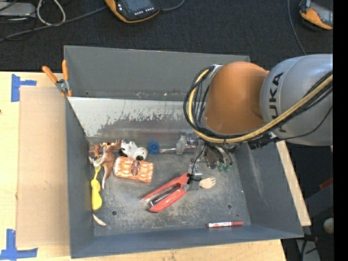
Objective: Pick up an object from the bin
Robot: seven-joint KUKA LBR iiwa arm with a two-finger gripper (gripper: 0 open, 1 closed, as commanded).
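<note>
Red-handled pliers, centre of bin, upper end right at fingers; spread cannot tell.

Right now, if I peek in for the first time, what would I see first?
The big robot arm with its orange cover stands out first, on the right, its hand low over the middle of the bin. Just beside the hand lies a red-handled tool, and by the left wall a yellow stick next to an orange patterned block.
</note>
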